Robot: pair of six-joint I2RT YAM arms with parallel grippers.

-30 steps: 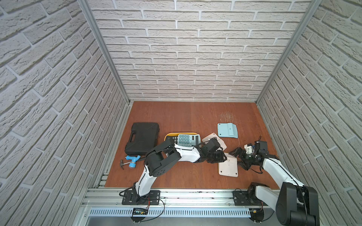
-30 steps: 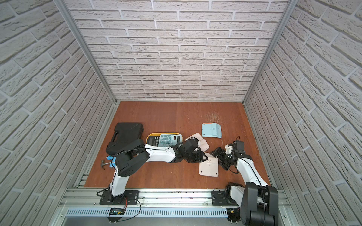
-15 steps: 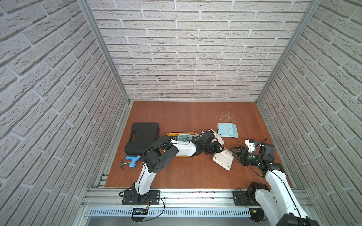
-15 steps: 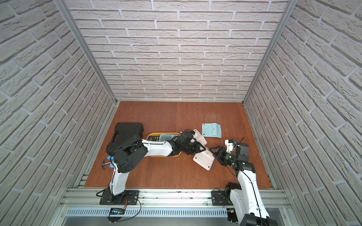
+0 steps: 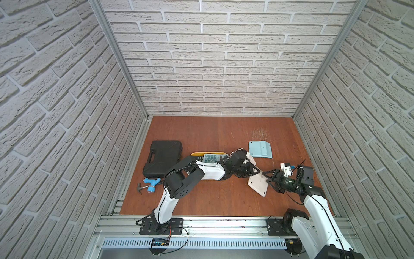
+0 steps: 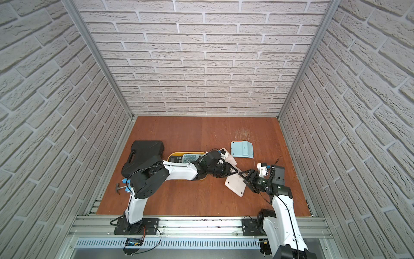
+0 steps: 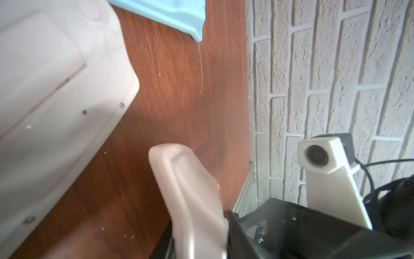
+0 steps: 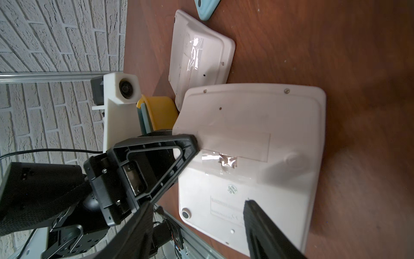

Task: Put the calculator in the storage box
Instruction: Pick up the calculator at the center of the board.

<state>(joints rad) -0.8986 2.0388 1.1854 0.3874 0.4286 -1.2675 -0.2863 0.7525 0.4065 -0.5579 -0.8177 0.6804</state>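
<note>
The left arm hides the storage box's near half and part of the calculator inside it.

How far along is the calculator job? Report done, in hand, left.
Done: a grey calculator lies face up in the yellow storage box. In hand: the left gripper seems to pinch an edge of a face-down pale pink calculator; the right gripper stands open near it. Left: carrying it into the box. A second pink calculator and a light blue calculator lie outside.
</note>
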